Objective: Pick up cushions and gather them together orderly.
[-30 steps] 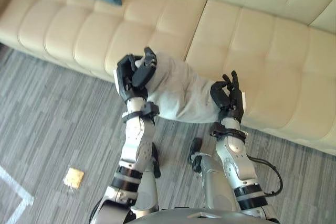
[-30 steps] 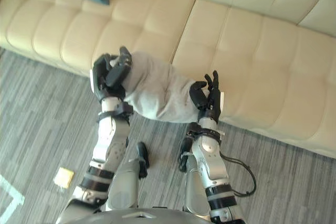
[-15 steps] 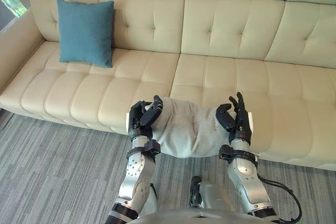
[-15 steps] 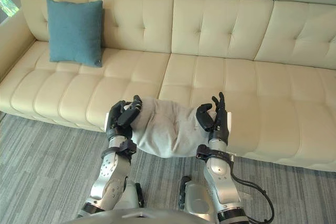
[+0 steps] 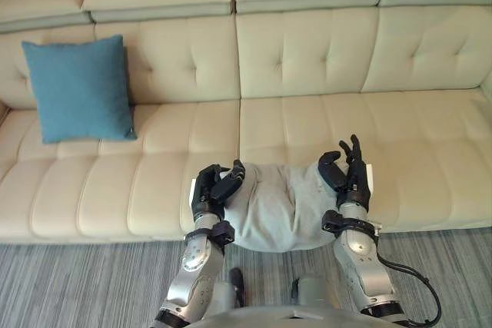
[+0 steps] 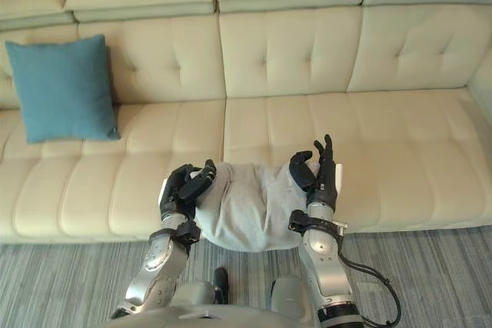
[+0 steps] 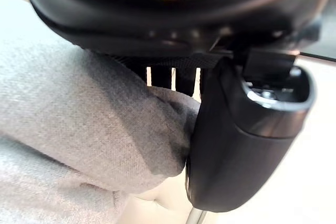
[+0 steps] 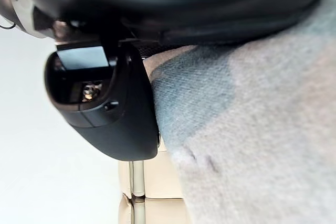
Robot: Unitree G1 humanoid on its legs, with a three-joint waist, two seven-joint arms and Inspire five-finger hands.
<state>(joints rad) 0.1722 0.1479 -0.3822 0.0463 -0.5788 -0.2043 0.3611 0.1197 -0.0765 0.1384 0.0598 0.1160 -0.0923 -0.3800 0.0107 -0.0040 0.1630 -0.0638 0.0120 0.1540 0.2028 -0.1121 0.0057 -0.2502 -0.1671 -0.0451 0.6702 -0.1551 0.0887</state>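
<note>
I hold a grey cushion (image 5: 273, 203) between both hands, just above the front edge of the cream sofa's seat (image 5: 154, 182). My left hand (image 5: 215, 188) is curled round the cushion's left end, and its thumb (image 7: 247, 129) presses into the grey fabric (image 7: 79, 114). At the cushion's right end, my right hand (image 5: 347, 176) presses flat against it with straight fingers pointing up; its thumb (image 8: 113, 108) lies beside the fabric (image 8: 252, 114). A blue cushion (image 5: 77, 88) leans upright against the sofa's backrest at the far left.
The long tufted sofa (image 6: 323, 51) spans the whole width, with bare seat between the blue cushion and the grey one and more to the right. Grey striped carpet (image 5: 77, 282) runs along the sofa's front.
The camera has tilted up, so the sofa's backrest and the whole blue cushion have come into view. The grey cushion stays held between both hands.
</note>
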